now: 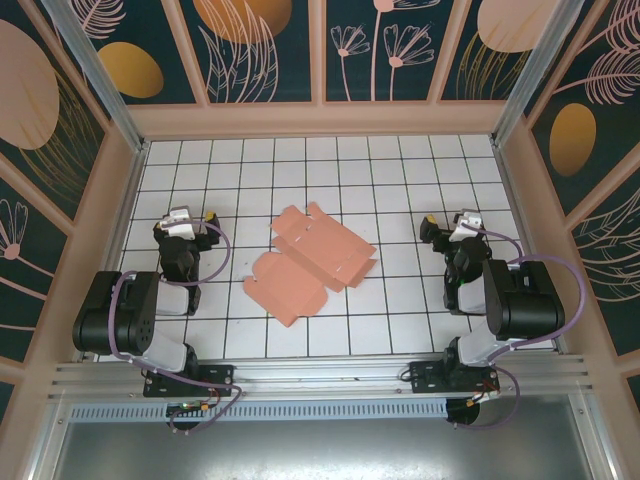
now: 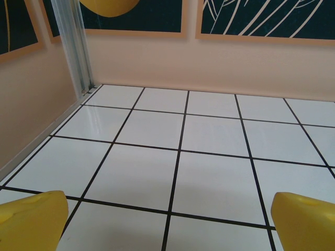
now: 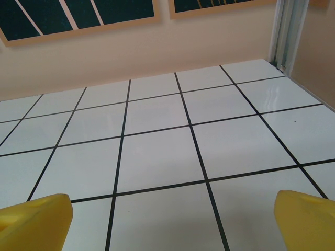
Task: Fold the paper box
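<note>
Salmon-pink paper box (image 1: 308, 262): flat unfolded sheet, mid-surface (image 1: 400, 320), between arms. Left gripper (image 1: 186, 222), right gripper (image 1: 456, 226): jaws spread, empty, well apart from sheet. Risk: thin card sliding on glossy tiles, defeating edge pickup.

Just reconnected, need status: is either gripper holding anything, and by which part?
Nothing is held. The left gripper and right gripper are open and empty; the paper box lies between them.
</note>
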### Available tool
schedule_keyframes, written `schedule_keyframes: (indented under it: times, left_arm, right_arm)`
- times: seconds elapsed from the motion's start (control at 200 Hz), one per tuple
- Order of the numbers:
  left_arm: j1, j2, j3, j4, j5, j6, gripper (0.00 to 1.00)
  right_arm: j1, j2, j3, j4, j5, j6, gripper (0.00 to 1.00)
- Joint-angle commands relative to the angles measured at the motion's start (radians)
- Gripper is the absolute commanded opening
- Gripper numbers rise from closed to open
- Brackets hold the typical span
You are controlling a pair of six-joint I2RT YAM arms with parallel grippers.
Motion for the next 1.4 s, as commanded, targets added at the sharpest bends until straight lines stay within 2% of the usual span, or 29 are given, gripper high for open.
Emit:
schedule_keyframes:
  times: [0.0,0.13,0.275,0.345,0.415,0.465,0.525,0.671,0.731,0.811,0.936,0.991,1.146,1.261,1.396]
  left_arm:
    - [0.004,-0.028,-0.004,0.018,-0.021,-0.019,0.99]
    - [0.003,-0.175,0.046,-0.191,-0.043,-0.021,0.99]
    - [-0.012,-0.364,0.074,-0.345,-0.025,-0.044,0.99]
    - [-0.037,-0.432,0.095,-0.428,-0.006,-0.065,0.99]
    - [-0.092,-0.482,0.109,-0.482,-0.004,-0.078,0.99]
    - [-0.133,-0.502,0.126,-0.525,0.003,-0.092,0.99]
    - [-0.179,-0.511,0.152,-0.583,0.021,-0.137,0.99]
    - [-0.295,-0.498,0.195,-0.702,0.028,-0.302,0.99]
    - [-0.353,-0.480,0.193,-0.715,0.032,-0.335,0.99]
    - [-0.422,-0.445,0.190,-0.713,0.045,-0.377,0.99]
    - [-0.476,-0.356,0.209,-0.722,0.071,-0.472,0.99]
    - [-0.485,-0.316,0.218,-0.714,0.094,-0.498,0.99]
    - [-0.491,-0.228,0.223,-0.657,0.155,-0.564,0.99]
    - [-0.491,-0.164,0.245,-0.656,0.174,-0.590,0.99]
    - [-0.491,-0.080,0.286,-0.685,0.207,-0.632,0.99]
  right_arm:
    - [0.004,0.000,0.005,0.048,0.013,0.008,0.99]
    - [0.004,-0.032,-0.024,0.079,0.018,0.009,0.99]
    - [0.006,-0.102,-0.016,0.005,0.017,-0.001,0.99]
    - [0.022,-0.147,-0.011,-0.041,0.057,-0.007,0.99]
    - [0.046,-0.209,0.011,-0.137,0.097,-0.012,0.99]
    - [0.064,-0.264,0.056,-0.284,0.122,0.023,0.99]
    - [0.072,-0.320,0.120,-0.469,0.074,0.063,0.99]
    - [0.148,-0.355,0.272,-0.806,0.041,0.156,0.99]
    - [0.179,-0.350,0.305,-0.878,0.036,0.206,0.99]
    - [0.243,-0.336,0.342,-0.947,-0.034,0.295,0.99]
    - [0.355,-0.331,0.326,-0.936,-0.053,0.474,0.99]
    - [0.422,-0.328,0.312,-0.919,-0.033,0.542,0.98]
    - [0.530,-0.272,0.314,-0.972,-0.029,0.699,0.96]
    - [0.578,-0.259,0.286,-0.957,-0.023,0.738,0.96]
    - [0.579,-0.254,0.285,-0.970,-0.014,0.730,0.95]
